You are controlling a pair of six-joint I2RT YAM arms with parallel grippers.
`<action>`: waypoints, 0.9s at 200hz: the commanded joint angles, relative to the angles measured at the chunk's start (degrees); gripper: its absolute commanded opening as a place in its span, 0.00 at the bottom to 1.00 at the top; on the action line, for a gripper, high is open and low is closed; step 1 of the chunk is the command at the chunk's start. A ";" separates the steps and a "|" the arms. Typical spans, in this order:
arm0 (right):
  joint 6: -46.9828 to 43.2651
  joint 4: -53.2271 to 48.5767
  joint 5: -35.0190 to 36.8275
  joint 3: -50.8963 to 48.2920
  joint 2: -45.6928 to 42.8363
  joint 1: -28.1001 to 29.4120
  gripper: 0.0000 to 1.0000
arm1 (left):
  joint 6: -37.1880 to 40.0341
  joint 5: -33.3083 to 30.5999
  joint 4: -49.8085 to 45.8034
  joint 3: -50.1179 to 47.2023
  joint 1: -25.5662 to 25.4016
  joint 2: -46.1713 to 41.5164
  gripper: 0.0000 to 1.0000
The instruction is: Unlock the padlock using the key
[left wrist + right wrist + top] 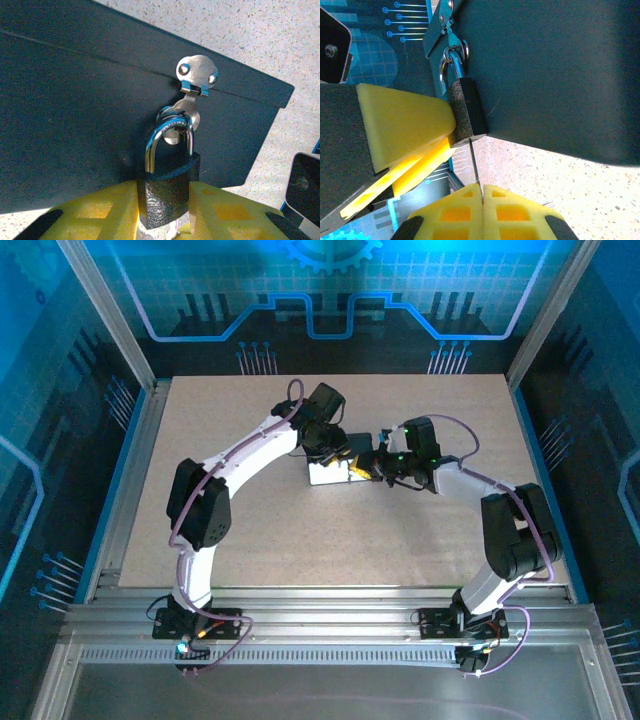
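A black padlock [165, 192] hangs by its steel shackle [152, 142] from the hasp ring of the dark blue tin [75, 100]. My left gripper [165, 200] is shut on the padlock body, one yellow finger [230, 210] on each side. In the right wrist view the padlock [465, 112] hangs beside the tin [545, 65]. My right gripper [482, 187] is shut on the key [474, 162]. Only its thin pale blade shows, edge-on, and the tip meets the padlock's underside. The key's yellow head is hidden between the pads. From above, the left gripper [345, 452] and right gripper [372, 468] meet mid-table.
The tin rests on a pale speckled tabletop [250, 530] fenced by metal frame posts [110, 320] and blue patterned walls. The silver hasp plate [197, 72] is riveted to the tin's lid edge. A black part of the right arm [305, 185] sits close at the left wrist view's right edge.
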 commanded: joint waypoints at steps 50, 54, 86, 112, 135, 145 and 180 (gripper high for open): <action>0.26 -1.76 5.16 4.91 2.04 0.76 0.00 | -0.16 1.87 -3.87 -3.35 -0.27 -0.29 0.30; -0.02 -2.17 5.38 5.12 2.13 0.69 0.00 | -0.21 1.87 -3.87 -3.39 -0.22 -0.23 0.30; -1.32 -3.98 5.44 5.35 2.16 -0.29 0.00 | -0.06 1.58 -4.23 -3.61 -0.03 -0.65 0.30; -2.42 -4.72 5.41 4.69 1.56 -1.04 0.00 | -0.17 1.54 -4.25 -3.74 0.31 -0.81 0.30; -3.39 -5.41 5.64 4.77 0.86 -1.55 0.00 | -0.28 1.43 -4.31 -3.78 0.25 -0.80 0.30; -3.63 -5.34 5.68 4.87 0.66 -1.70 0.00 | -0.41 1.43 -4.23 -3.90 0.27 -0.80 0.30; -4.15 -5.70 5.56 5.72 0.46 -1.67 0.00 | -0.76 1.60 -3.92 -4.21 0.27 -0.90 0.30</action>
